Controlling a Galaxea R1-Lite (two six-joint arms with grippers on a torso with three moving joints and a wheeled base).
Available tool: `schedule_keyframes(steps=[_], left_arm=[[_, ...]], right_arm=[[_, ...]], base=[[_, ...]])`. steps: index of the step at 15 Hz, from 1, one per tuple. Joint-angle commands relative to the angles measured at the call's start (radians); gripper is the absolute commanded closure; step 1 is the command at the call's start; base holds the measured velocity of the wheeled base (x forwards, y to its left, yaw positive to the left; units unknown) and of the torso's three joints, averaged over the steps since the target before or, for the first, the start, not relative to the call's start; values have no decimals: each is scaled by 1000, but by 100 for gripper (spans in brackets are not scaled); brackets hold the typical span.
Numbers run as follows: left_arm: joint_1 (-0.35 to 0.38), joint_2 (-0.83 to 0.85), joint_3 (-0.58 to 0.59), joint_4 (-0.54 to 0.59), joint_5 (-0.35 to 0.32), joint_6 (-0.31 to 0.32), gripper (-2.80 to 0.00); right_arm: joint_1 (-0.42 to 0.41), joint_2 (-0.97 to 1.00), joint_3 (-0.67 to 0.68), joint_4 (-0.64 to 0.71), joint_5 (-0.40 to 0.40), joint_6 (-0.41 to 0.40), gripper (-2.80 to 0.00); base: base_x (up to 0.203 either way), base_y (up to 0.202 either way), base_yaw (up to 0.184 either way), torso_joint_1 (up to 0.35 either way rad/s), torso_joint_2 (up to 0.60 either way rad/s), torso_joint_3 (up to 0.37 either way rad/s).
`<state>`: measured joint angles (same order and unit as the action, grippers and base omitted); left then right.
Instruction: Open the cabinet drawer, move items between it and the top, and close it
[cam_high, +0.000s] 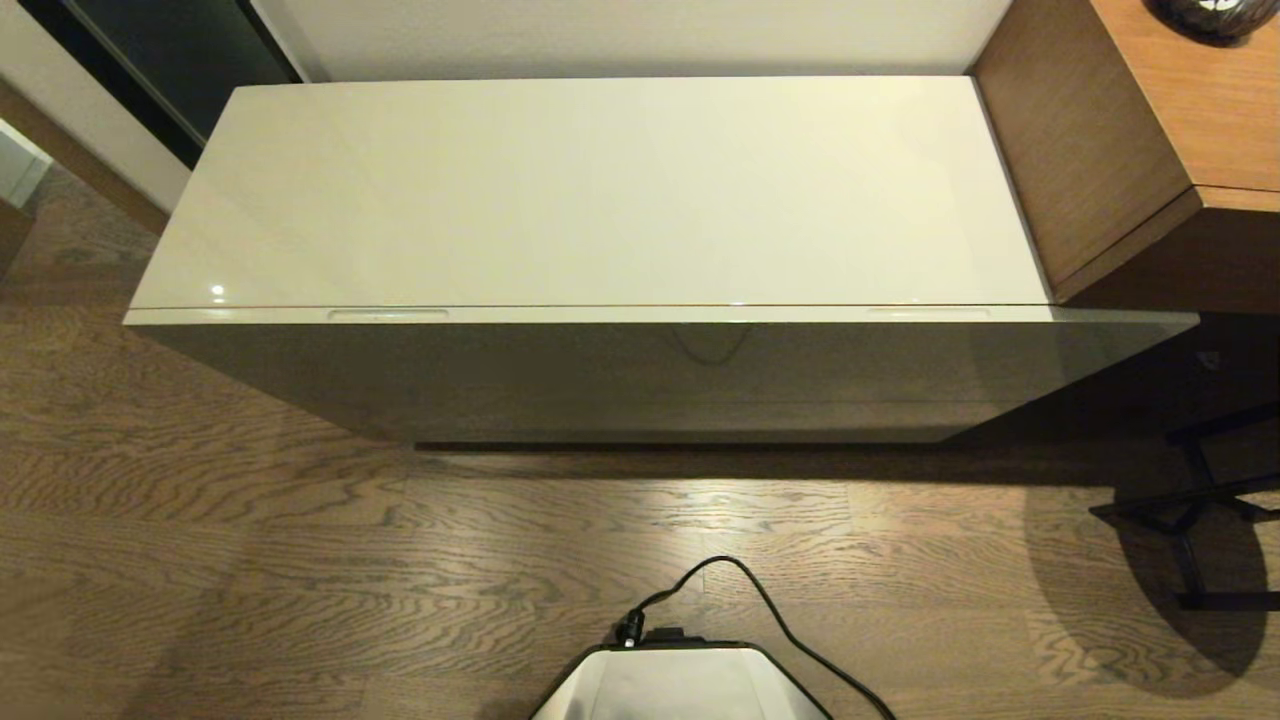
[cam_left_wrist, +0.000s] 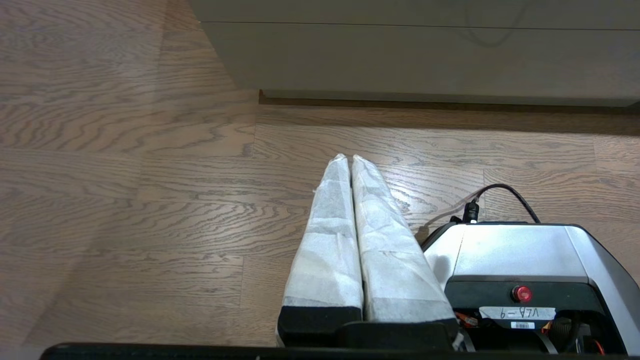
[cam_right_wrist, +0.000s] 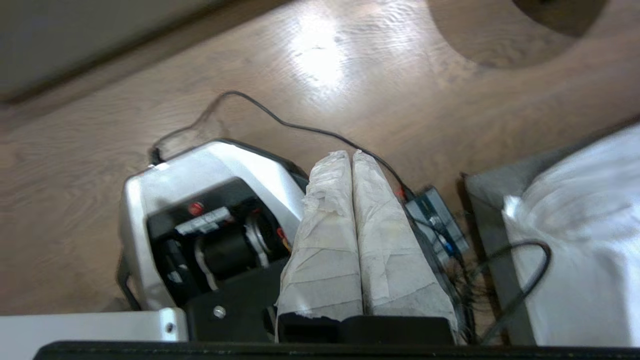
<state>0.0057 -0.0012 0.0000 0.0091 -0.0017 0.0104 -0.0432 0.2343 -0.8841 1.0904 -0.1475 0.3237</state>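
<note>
The low cream-white cabinet fills the middle of the head view, its glossy top bare. The cabinet drawer is shut; two narrow notches show along its front rim. The items are out of view. Neither arm shows in the head view. My left gripper hangs over the wood floor in front of the cabinet, its white-wrapped fingers pressed together and holding nothing. My right gripper is low beside the robot base, also shut on nothing.
A taller brown wood-grain desk adjoins the cabinet's right end. A black metal stand is on the floor at right. The robot base and its black cable lie in front. White bedding lies near the right gripper.
</note>
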Motion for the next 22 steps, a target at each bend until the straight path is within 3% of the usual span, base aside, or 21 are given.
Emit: schedule_keyframes(steps=[1, 7, 10, 15, 18, 19, 22], left_arm=[[0, 1, 0, 0, 0, 0, 0], [0, 0, 0, 0, 0, 0, 0], [0, 0, 0, 0, 0, 0, 0], [0, 0, 0, 0, 0, 0, 0], [1, 0, 0, 0, 0, 0, 0], [0, 1, 0, 0, 0, 0, 0], [0, 0, 0, 0, 0, 0, 0]], right_arm=[[0, 22, -12, -12, 8, 1, 0], [0, -2, 21, 1, 71, -41, 0], [0, -3, -76, 21, 86, -93, 0], [0, 10, -309, 125, 219, -201, 0], [0, 8, -368, 164, 235, -227, 0], [0, 3, -361, 179, 235, -272, 0], [0, -6, -349, 292, 279, -301, 0]], base=[[0, 0, 0, 0, 0, 0], [0, 0, 0, 0, 0, 0], [0, 0, 0, 0, 0, 0], [0, 0, 0, 0, 0, 0], [0, 0, 0, 0, 0, 0], [0, 0, 0, 0, 0, 0], [0, 0, 0, 0, 0, 0]])
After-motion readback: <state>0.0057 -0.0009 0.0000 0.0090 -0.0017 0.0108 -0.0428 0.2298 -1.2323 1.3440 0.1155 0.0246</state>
